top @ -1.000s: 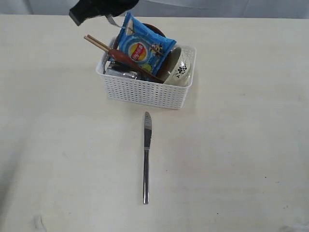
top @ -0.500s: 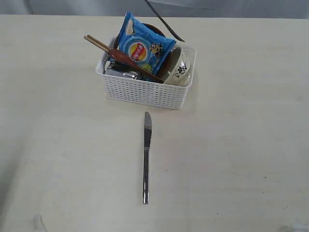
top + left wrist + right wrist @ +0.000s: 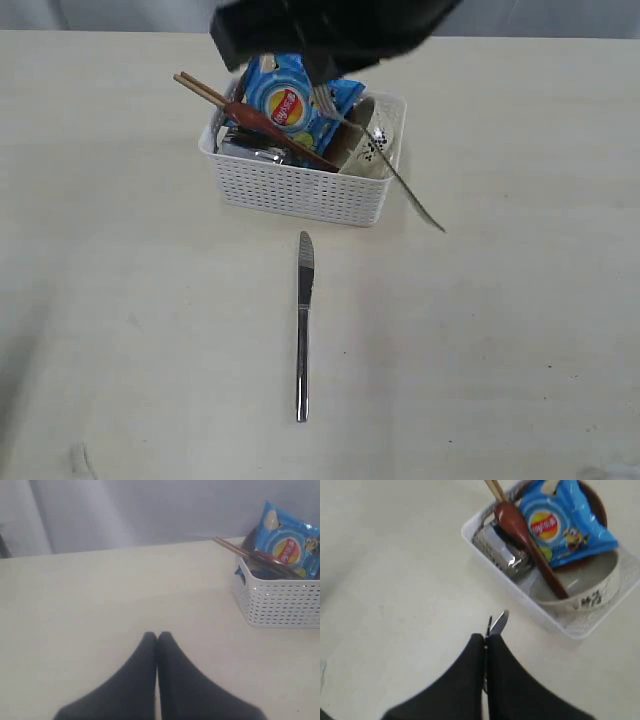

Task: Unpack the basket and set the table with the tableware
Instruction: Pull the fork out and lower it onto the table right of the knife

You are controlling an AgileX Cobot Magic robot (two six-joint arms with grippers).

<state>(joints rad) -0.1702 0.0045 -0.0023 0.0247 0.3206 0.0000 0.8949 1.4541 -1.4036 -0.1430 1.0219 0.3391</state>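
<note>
Right gripper (image 3: 485, 639) is clamped on the fork (image 3: 430, 216). Fork hangs slanted in the air over the basket's (image 3: 300, 195) front right corner, handle end past the rim. Left gripper (image 3: 157, 638) is closed on nothing, above the table (image 3: 90, 595), apart from the basket. Knife (image 3: 303, 330) lies on the table in front of the basket. Chopsticks (image 3: 200, 90), spoon (image 3: 512, 520), cup (image 3: 500, 555), bowl (image 3: 580, 587), plate (image 3: 597, 505) and chip bag (image 3: 290, 100) are in the basket.

Overhead exterior; basket (image 3: 300, 190) in every view
</note>
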